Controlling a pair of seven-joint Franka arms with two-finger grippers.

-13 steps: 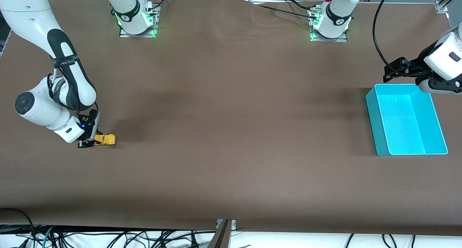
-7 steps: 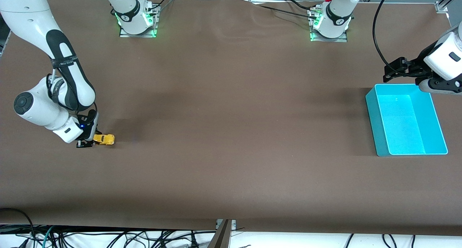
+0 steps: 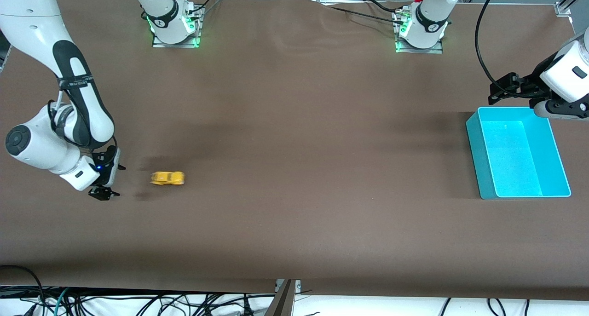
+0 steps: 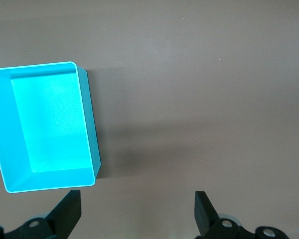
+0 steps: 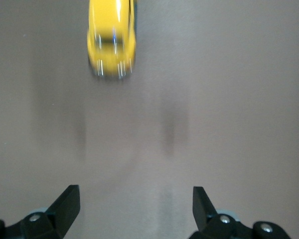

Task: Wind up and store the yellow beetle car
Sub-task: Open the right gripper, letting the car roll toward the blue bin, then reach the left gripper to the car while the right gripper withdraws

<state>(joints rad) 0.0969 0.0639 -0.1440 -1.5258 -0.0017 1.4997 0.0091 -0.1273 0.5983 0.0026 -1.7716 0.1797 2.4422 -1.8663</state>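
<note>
Tabletop [image 3: 294, 205] is covered in a plain brown cloth with a few wrinkles along the edge where the two arm bases sit, both lit green. Cables hang in a tangle below the edge closest to the front camera, over a white floor; more cables and metal framing show past the bases.

Car [image 3: 168, 178] sits on its wheels on the cloth toward the right arm's end, well in from every edge, held by nothing. It looks motion-blurred in both the front view and the right wrist view [image 5: 112, 37].

Right gripper [image 3: 106, 181] is low over the cloth beside the car, closer to that end edge, clear of it. Fingers are spread wide, nothing between them.

Bin [image 3: 517, 152], cyan with nothing in it, stands at the left arm's end, near that end edge, well apart from the car.

Left gripper [image 3: 499, 89] waits in the air by the bin's corner on the base side. Fingers [image 4: 70, 209] are apart, with bare cloth under them and the bin [image 4: 42, 127] off to one side.
</note>
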